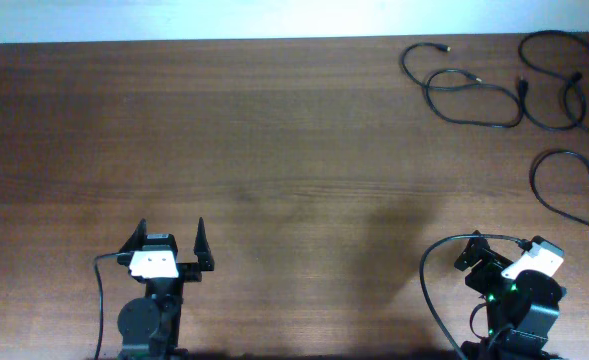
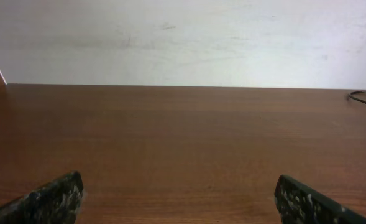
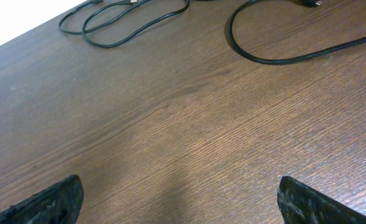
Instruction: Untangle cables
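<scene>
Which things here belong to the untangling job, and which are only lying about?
Job: looped cable; corner cable; lower cable; left gripper and right gripper, jaws open.
Just there: table; the arms' own leads.

Matt, grained wood table (image 1: 274,150) — smooth, faintly glossy black cables (image 3: 282,60).

Three thin black cables (image 1: 471,84) at the far right.
The left cable (image 1: 406,60) lies flat in loose loops; the right cable (image 1: 575,88) curls close beside it; the near cable (image 1: 534,185) forms an open arc, apart from both.
</scene>
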Robot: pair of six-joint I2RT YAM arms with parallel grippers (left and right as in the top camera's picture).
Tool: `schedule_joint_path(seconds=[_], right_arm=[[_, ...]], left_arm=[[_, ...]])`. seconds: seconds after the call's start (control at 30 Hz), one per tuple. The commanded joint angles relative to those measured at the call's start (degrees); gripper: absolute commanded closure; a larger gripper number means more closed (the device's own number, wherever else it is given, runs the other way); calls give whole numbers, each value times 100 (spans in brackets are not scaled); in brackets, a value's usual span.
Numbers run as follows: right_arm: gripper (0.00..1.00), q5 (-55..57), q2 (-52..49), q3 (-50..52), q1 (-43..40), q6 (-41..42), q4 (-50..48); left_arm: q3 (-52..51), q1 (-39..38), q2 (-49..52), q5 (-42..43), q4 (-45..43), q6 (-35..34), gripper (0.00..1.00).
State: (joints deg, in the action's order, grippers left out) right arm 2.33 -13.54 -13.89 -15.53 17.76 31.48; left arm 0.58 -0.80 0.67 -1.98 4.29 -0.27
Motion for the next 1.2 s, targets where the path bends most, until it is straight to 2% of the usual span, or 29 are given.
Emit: schedule_joint_path(seconds=[0.0,0.37,0.5,0.63,0.9,1.07,1.17], right_arm=[[1,4,33,20,46,-11,-11],[1,-92,133,20,98,-9,146],[1,-98,584,22,605,-240,-437],[1,-107,839,122,1174,-686,-1491],[1,-304,1322,1086,1224,-682,-3104],[1,-337,1335,1357,1224,-684,-3471],[1,-337,1335,1357,1224,-1023,-3434]], left_arm=[[-9,-13,-37,-63,33,50,1],[-9,-13,-37,-63,33,50,1],[-9,-13,-37,-63,33,50,1],[-9,-13,-37,-63,33,50,1],[-9,-13,-37,-63,33,50,1],[-9,-13,-37,-63,33,50,1],[-9,-13,-37,-63,33,50,1]])
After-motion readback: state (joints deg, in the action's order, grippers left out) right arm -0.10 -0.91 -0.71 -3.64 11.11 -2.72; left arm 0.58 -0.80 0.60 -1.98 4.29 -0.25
